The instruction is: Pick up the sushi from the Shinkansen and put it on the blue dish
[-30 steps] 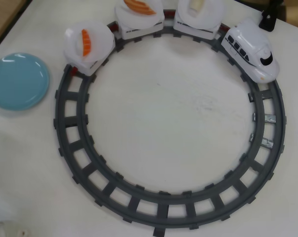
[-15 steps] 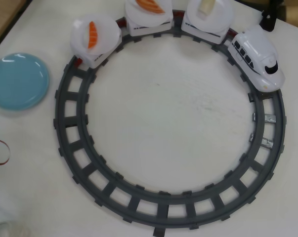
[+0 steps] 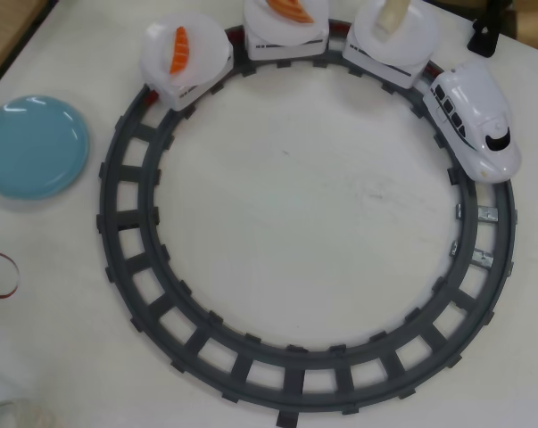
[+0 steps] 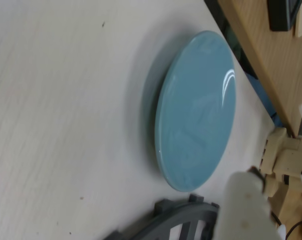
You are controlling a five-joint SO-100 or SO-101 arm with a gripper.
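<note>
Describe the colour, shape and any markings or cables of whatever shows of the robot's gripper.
Only one finger shows, blurred, at the wrist view's lower right. It is pale cream-white plastic, rounded and smooth, with no visible markings. No cable can be traced to it.

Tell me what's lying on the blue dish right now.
Nothing. The blue dish is bare in both the overhead and wrist views. Both salmon sushi ride on the white plates behind the Shinkansen. What is under the dish cannot be seen.

White table (image 3: pixel 322 214), grey ring track (image 3: pixel 126 259), blue dish (image 3: pixel 32 147), red band (image 3: pixel 1 276)
</note>
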